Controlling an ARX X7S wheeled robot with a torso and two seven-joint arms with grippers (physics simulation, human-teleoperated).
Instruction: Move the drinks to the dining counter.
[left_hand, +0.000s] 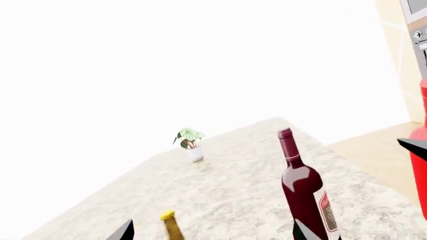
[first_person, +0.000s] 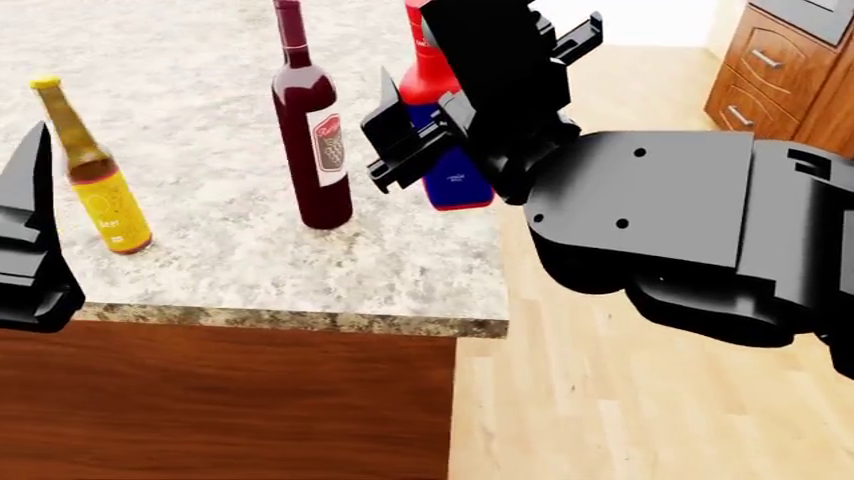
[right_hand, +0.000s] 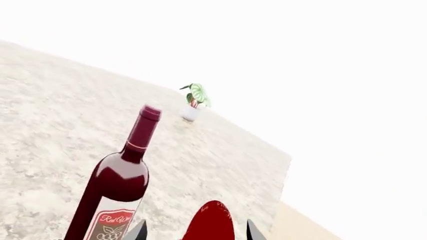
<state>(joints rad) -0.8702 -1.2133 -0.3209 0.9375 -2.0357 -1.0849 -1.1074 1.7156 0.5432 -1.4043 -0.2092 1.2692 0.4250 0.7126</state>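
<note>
The right end effector (first_person: 441, 120) is seen straddling the blue rectangular bottle with the red cap (first_person: 454, 175), one finger on either side of it; whether the fingers press the bottle or stand just off it cannot be told. This bottle stands upright, its long axis vertical, on the pale speckled granite desk (first_person: 200, 270) near the overhanging edge and the corner. Just beside it, on the side away from the right arm, the tall dark-red wine bottle with the white-red label (first_person: 311, 140) is set upright, close enough to be knocked by a sideways withdrawal. The left end effector (left_hand: 210, 232) is held wide and empty, with the smaller amber beer bottle with the yellow cap (first_person: 91, 170) standing just ahead of it. Farthest off, a small potted green plant (left_hand: 189, 142) is set on the same slab
</note>
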